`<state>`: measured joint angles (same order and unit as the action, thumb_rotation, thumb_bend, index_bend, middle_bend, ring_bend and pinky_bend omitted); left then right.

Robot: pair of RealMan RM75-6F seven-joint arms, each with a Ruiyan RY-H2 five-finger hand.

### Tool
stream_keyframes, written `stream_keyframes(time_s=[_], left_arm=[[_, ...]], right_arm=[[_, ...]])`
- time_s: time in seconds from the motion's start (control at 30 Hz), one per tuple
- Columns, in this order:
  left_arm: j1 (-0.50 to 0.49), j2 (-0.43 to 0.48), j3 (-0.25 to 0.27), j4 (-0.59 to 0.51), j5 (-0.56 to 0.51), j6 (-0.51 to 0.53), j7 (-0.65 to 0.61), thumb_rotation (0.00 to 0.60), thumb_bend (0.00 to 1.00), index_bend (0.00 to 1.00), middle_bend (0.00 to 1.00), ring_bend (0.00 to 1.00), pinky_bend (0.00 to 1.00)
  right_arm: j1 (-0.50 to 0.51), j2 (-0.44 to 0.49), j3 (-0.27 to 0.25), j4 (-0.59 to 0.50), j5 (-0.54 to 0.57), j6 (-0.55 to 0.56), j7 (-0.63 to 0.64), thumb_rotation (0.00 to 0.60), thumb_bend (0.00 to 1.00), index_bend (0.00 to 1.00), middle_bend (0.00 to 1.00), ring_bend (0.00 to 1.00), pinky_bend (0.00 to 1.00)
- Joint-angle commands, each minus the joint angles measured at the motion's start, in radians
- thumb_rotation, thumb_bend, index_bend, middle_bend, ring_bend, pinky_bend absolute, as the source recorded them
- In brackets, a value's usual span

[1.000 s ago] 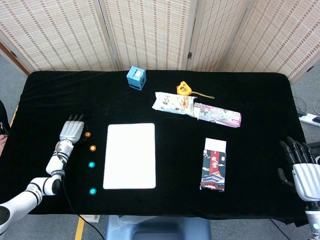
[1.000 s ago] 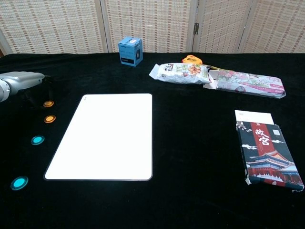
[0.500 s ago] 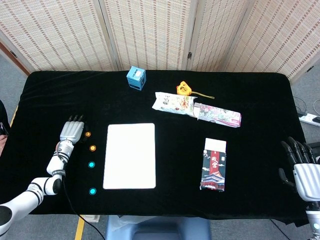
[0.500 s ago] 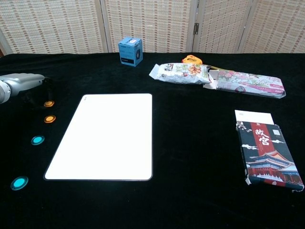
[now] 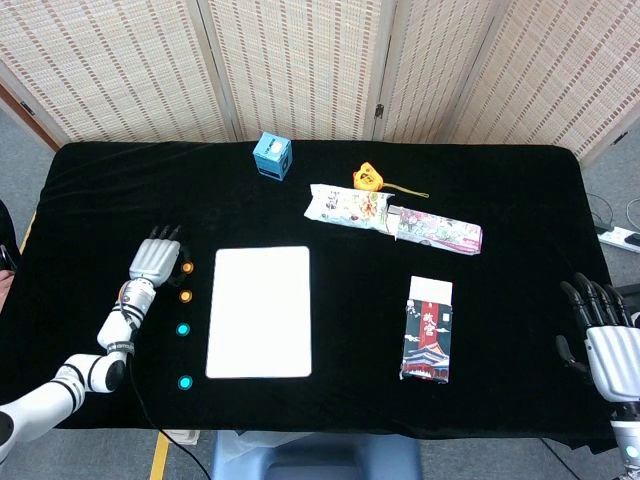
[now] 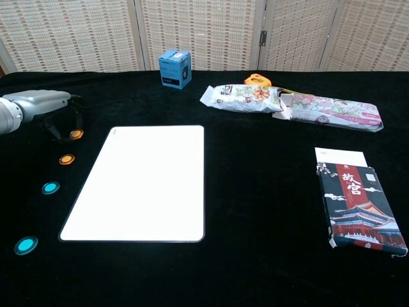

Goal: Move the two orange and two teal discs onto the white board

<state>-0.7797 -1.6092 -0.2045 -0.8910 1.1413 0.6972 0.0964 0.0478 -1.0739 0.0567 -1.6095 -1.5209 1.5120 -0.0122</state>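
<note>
So, going from the left of the white board (image 5: 260, 311): the left hand (image 5: 156, 258) is seen just left of the board's top corner, fingers bent down toward the table and the top orange disc held in them. The top orange disc (image 5: 187, 267) is right at its fingertips. The second orange disc (image 5: 185, 296) is found just below it, then one teal disc (image 5: 183, 329) and the other teal disc (image 5: 185, 382) further down, all four lined up along the board's left edge, none on it yet.

Beyond the board's top edge a blue box (image 5: 272, 155) is parked. Up and right of the board there's a yellow tape measure (image 5: 370, 177), a snack bag (image 5: 347, 206) and a floral packet (image 5: 438, 231). A dark printed box (image 5: 428, 329) is laid right of the board. Way off right, the right hand (image 5: 604, 338) is held with fingers spread, nothing in it.
</note>
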Motion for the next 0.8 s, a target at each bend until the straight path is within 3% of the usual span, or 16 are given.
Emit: stream_keyframes(time_s=[0.03, 0.3, 0.5, 0.7, 0.8], left_arm=[[-0.018, 0.024, -0.008, -0.067, 0.015, 0.015, 0.011, 0.600, 0.37, 0.52, 0.10, 0.00, 0.00], [-0.079, 0.043, -0.014, -0.191, -0.017, -0.030, 0.094, 0.600, 0.37, 0.50, 0.10, 0.00, 0.00], [-0.119, 0.029, -0.005, -0.222, -0.071, -0.043, 0.191, 0.600, 0.37, 0.49, 0.10, 0.00, 0.00], [-0.135, 0.053, 0.016, -0.262, -0.158, -0.047, 0.284, 0.600, 0.37, 0.34, 0.07, 0.00, 0.00], [-0.125, 0.080, 0.026, -0.298, -0.184, -0.026, 0.303, 0.600, 0.37, 0.31, 0.06, 0.00, 0.00]], right_arm=[[-0.001, 0.001, 0.000, -0.001, 0.001, 0.001, 0.000, 0.600, 0.47, 0.00, 0.00, 0.00, 0.00], [-0.006, -0.001, -0.002, 0.006, 0.005, 0.002, 0.012, 0.600, 0.48, 0.00, 0.00, 0.00, 0.00], [-0.013, -0.001, -0.003, 0.011, 0.007, 0.008, 0.020, 0.600, 0.48, 0.00, 0.00, 0.00, 0.00], [-0.019, -0.001, -0.005, 0.016, 0.007, 0.014, 0.029, 0.600, 0.48, 0.00, 0.00, 0.00, 0.00], [-0.020, -0.002, -0.005, 0.018, 0.003, 0.017, 0.033, 0.600, 0.48, 0.00, 0.00, 0.00, 0.00]])
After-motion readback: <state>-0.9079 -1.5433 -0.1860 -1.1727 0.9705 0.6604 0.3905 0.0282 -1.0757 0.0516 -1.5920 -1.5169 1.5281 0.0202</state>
